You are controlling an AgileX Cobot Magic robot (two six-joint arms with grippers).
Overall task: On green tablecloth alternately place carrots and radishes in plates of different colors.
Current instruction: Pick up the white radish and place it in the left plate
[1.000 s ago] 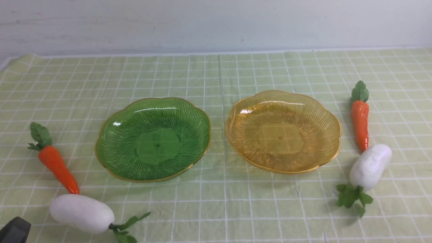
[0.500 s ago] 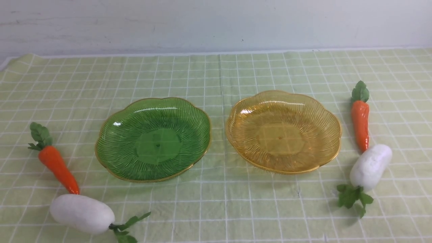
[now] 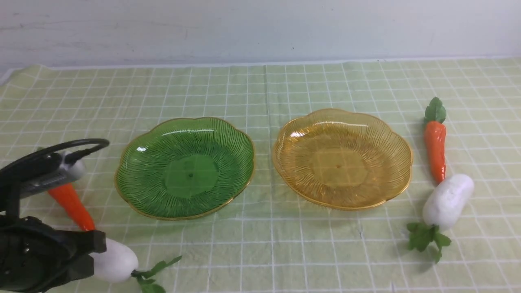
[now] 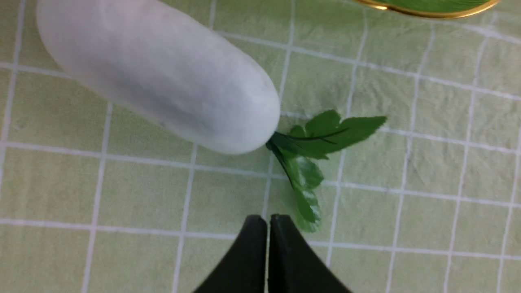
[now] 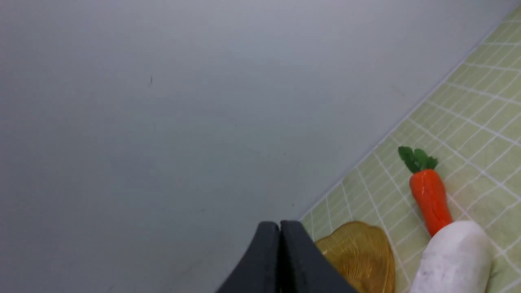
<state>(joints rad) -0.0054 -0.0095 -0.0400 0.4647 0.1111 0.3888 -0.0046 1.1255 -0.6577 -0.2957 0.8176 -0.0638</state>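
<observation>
Left claw (image 4: 268, 220), pinched together, hovers just short of the white radish (image 4: 154, 77), tips apart from it.

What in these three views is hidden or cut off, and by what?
Front view: the left arm covers the leafy top of the left glossy orange carrot and one end of the left matte white radish.
Left wrist view: the translucent green plate shows only a rim sliver at the edge.
Right wrist view: the shut right gripper hides part of the translucent amber plate; the edge cuts off the right matte white radish.
</observation>
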